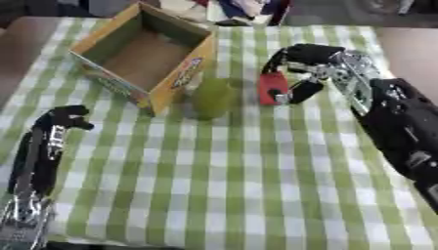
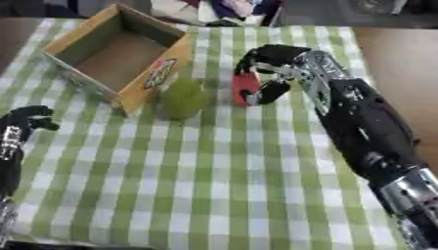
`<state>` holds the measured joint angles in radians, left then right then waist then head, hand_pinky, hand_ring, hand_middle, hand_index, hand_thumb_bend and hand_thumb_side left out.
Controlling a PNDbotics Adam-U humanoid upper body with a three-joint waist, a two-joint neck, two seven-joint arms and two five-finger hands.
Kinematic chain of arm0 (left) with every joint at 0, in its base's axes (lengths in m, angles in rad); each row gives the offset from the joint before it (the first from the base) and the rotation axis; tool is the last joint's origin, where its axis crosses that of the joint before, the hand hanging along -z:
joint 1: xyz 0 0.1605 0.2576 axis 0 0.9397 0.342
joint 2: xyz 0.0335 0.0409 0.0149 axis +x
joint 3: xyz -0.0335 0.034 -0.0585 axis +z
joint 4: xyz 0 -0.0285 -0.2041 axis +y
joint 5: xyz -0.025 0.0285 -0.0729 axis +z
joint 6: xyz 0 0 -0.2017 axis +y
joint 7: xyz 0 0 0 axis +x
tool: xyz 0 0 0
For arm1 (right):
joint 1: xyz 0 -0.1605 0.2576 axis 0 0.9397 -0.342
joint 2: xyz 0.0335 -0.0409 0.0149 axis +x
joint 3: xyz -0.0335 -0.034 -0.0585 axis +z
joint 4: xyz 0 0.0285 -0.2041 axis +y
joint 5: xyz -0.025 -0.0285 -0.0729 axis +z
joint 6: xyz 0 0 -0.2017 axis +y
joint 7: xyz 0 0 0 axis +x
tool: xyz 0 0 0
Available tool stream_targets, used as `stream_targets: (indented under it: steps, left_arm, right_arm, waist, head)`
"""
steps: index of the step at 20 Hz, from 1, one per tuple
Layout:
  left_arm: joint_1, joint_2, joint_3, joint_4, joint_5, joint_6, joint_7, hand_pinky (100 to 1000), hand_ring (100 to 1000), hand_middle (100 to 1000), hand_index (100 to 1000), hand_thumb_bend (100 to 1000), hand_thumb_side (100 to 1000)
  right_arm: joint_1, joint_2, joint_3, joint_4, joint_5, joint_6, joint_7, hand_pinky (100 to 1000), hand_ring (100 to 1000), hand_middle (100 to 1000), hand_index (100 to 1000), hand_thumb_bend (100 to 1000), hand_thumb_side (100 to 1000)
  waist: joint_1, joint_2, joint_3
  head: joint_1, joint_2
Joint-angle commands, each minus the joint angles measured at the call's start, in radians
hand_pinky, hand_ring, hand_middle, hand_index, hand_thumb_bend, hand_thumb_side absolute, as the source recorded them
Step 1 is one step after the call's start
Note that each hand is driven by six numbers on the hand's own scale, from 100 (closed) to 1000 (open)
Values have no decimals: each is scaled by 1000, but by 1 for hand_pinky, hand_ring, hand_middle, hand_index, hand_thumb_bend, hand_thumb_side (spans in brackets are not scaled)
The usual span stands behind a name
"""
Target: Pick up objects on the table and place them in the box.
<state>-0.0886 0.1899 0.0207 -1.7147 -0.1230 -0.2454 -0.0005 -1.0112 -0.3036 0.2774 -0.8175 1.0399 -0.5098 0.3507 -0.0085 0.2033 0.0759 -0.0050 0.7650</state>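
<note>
Two items remain outside the box: right hand pinches a red object, green object at its nine o'clock.

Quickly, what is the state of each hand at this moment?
Left hand: fingers open, holding nothing, low on the left side of the table.
Right hand: fingers and thumb closed around a red object, next to the green object.

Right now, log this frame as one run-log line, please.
right hand: shut on red object, right of box | green object: on tablecloth by box | cardboard box: open, empty | left hand: idle, open, near left edge
</note>
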Motion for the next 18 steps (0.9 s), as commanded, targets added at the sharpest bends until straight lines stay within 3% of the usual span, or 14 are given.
stream_targets:
  steps: [1,9,18]
  left_arm:
    - [-11,8,3,-17,-1,-1,-2,824,578,645,734,100,890]
    - [-8,8,2,-17,0,-2,-2,824,578,645,734,100,889]
    - [-12,2,-11,-16,4,-4,-14,825,578,645,733,100,892]
  right_arm:
    - [-32,-29,-4,-48,-20,4,-2,766,818,627,812,105,360]
    - [-107,-10,-17,-116,-32,45,3,770,816,623,816,153,256]
    - [-224,110,-59,-86,35,82,-16,763,810,624,827,171,187]
  waist:
    - [1,-15,-1]
    - [4,-19,-3]
    - [9,-13,23]
  head:
    - [4,5]
    - [0,5]
    - [-30,5]
